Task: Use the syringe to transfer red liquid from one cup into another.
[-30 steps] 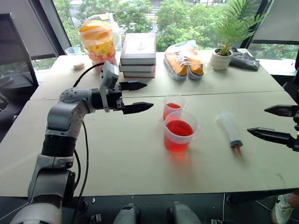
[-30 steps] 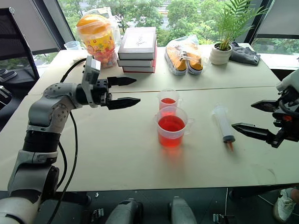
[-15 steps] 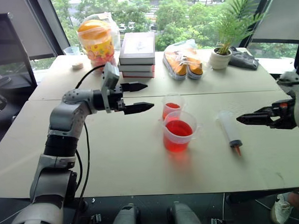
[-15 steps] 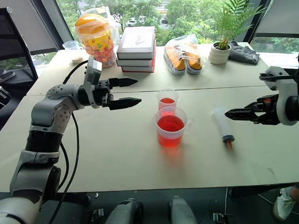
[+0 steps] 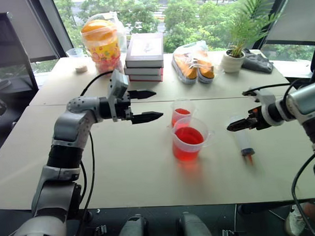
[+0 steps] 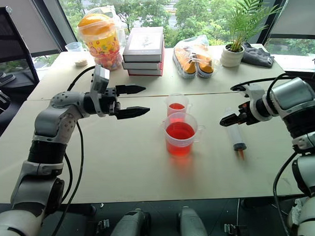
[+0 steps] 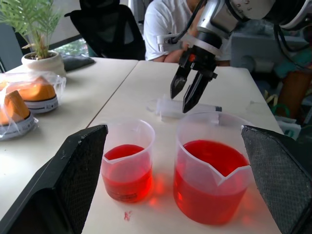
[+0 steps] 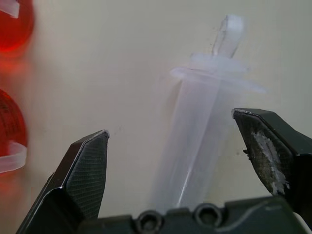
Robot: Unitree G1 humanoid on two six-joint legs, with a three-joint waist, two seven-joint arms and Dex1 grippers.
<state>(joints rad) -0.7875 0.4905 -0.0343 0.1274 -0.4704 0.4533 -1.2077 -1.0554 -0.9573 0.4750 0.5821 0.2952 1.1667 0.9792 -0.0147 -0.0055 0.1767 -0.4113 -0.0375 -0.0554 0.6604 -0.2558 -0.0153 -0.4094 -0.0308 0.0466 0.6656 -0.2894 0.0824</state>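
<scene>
Just over syringe (image 5: 243,140), right tool (image 5: 230,128) agape

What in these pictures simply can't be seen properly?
syringe: in the right wrist view its nozzle end is hidden behind the base of the right pincer.
person: cut off from the shoulders up by the top edge of the left wrist view.
stacked books: the cover lettering is too small to read in the eye views.
</scene>
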